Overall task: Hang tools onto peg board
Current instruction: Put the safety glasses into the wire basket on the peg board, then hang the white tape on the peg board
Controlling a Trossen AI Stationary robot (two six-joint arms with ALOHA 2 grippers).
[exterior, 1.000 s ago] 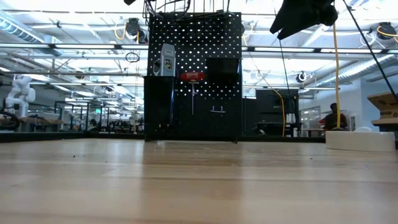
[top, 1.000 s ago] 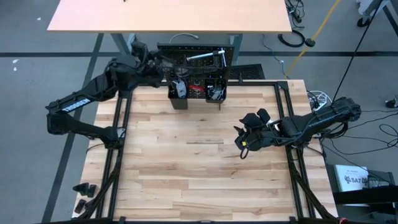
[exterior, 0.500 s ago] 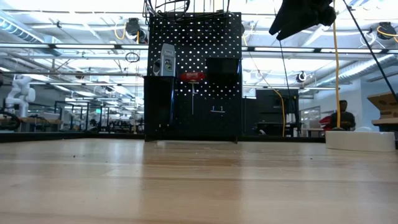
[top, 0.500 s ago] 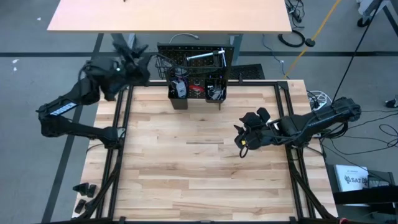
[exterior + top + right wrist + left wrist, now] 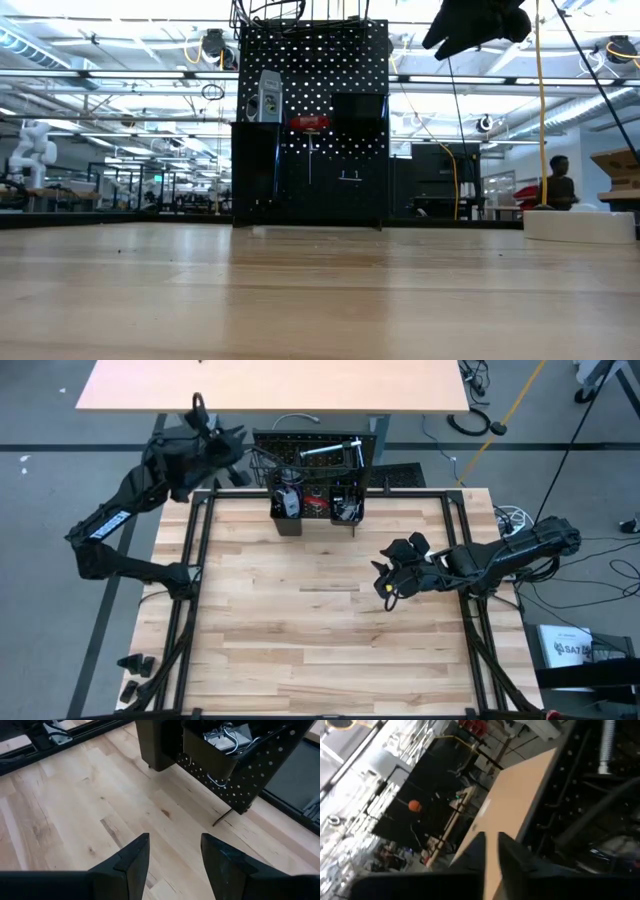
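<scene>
peg board (image 5: 318, 460) upright at the far edge of the table (image 5: 300, 640), two black bins (image 5: 210, 755) on its lower part with small tools (image 5: 345, 508) inside, a silver level (image 5: 268, 97) and a red tool (image 5: 309, 122) on its face. left gripper (image 5: 232, 440) raised beyond the far-left table corner, just left of the board, arm bent back at the elbow; fingers (image 5: 512, 855) nearly together, holding nothing. right gripper (image 5: 385, 582) hovering over the right side of the table, arm stretched in from the right, fingers (image 5: 132, 857) apart, empty.

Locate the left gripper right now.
In the high view the left gripper is off the table's far-left corner, just left of the peg board.
</scene>
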